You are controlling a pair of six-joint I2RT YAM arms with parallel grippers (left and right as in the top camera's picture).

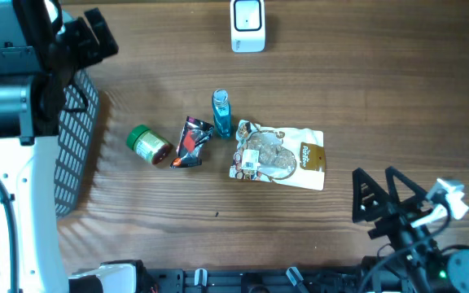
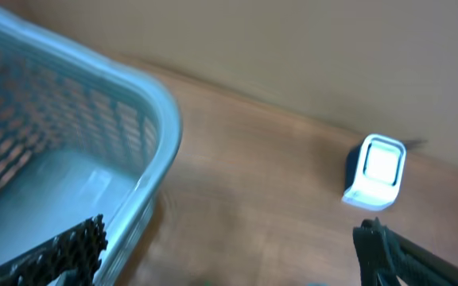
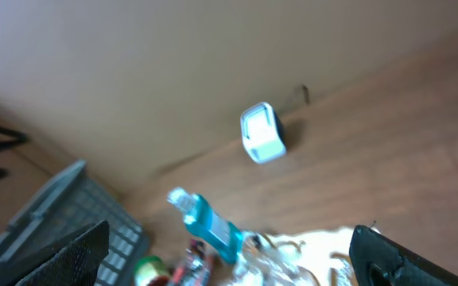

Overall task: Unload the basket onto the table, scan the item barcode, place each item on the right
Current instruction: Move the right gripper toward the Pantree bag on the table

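Several items lie mid-table: a green-lidded jar (image 1: 148,145), a dark snack packet (image 1: 192,142), a blue bottle (image 1: 221,113) and a white-and-brown pouch (image 1: 279,155). The white barcode scanner (image 1: 247,24) stands at the far edge. My left gripper (image 1: 88,45) hangs open at the far left above the basket, holding nothing; in its wrist view, the left gripper (image 2: 229,246) faces the scanner (image 2: 376,171). My right gripper (image 1: 374,183) is open near the front right, apart from the pouch. In the right wrist view, the right gripper (image 3: 229,242) frames the bottle (image 3: 209,222) and pouch (image 3: 316,254).
A grey mesh basket (image 1: 76,155) stands along the left edge, with its rim (image 2: 153,119) close under the left gripper. The wall rises just behind the scanner (image 3: 262,133). Bare wood lies between the items and the scanner.
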